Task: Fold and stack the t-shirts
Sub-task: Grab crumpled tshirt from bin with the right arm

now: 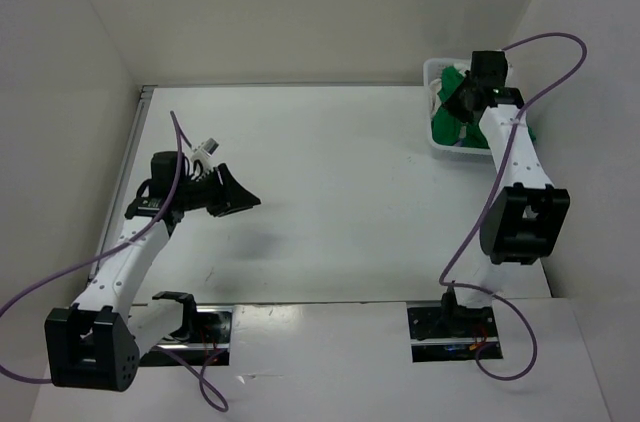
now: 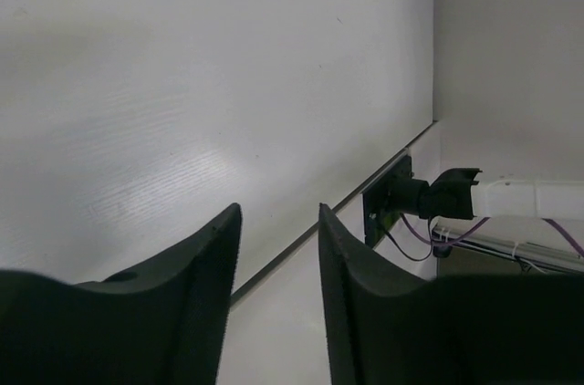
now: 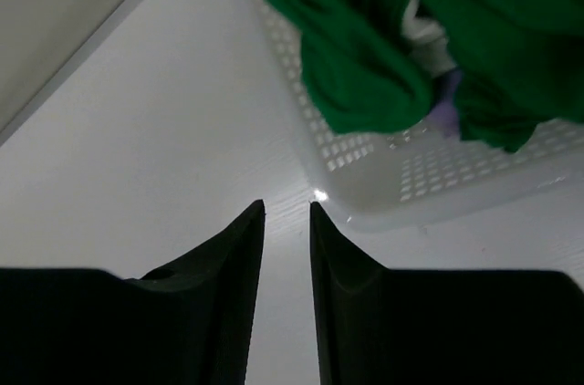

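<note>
The bright green t-shirt [image 3: 365,38] lies crumpled in the white lattice basket [image 3: 438,184]. A bit of the white-cream shirt [image 3: 425,31] and a bit of the light purple shirt [image 3: 444,113] show under it. In the top view the green shirt [image 1: 446,128] fills the basket [image 1: 462,154] at the back right. My right gripper [image 3: 286,207] hovers at the basket, jaws a little apart and empty; in the top view it [image 1: 458,98] is over the basket. My left gripper [image 2: 279,212] is open and empty above the bare table at the left [image 1: 248,202].
White walls close in the table on the left, back and right. The basket stands against the right wall. The right arm's base [image 2: 401,198] shows in the left wrist view. Purple cables loop beside both arms.
</note>
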You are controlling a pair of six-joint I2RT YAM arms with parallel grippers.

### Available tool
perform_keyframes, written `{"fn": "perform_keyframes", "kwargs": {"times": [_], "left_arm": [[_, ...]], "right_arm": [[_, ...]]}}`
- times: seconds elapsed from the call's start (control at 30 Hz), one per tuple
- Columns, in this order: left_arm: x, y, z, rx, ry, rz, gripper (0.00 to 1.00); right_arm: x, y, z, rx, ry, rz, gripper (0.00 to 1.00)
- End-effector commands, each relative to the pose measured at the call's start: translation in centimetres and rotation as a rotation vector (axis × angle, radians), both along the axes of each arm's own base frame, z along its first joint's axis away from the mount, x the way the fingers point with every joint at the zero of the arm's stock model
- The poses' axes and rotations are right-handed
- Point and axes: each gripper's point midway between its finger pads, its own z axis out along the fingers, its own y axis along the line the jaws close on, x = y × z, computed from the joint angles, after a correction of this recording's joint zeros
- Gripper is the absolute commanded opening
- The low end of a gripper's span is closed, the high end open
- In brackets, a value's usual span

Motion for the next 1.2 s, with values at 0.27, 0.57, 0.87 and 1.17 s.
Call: {"fn": "perform_keyframes", "kwargs": {"times": [0.27, 0.57, 0.87, 1.17], "left_arm": [[-0.6, 0.0, 0.0, -0.015, -0.041, -0.002, 0.72], [-0.4, 0.1, -0.3, -0.018, -0.021, 0.027, 0.77], [0.4, 0.4, -1.0, -0.009, 0.003, 0.060, 0.77], [0.6, 0.5, -0.9, -0.003, -0.006, 0.067, 0.77]], "right_arm": [[7.7, -7.5, -1.4, -0.167, -0.017, -0.153, 0.58], [10.2, -9.1, -3.3, -0.260, 0.015, -0.144, 0.59], [11.8, -7.4, -4.2, -0.184, 0.020, -0.070, 0.39], [12.6, -6.6, -4.1, -0.146, -0.003, -0.041, 0.29]]}}
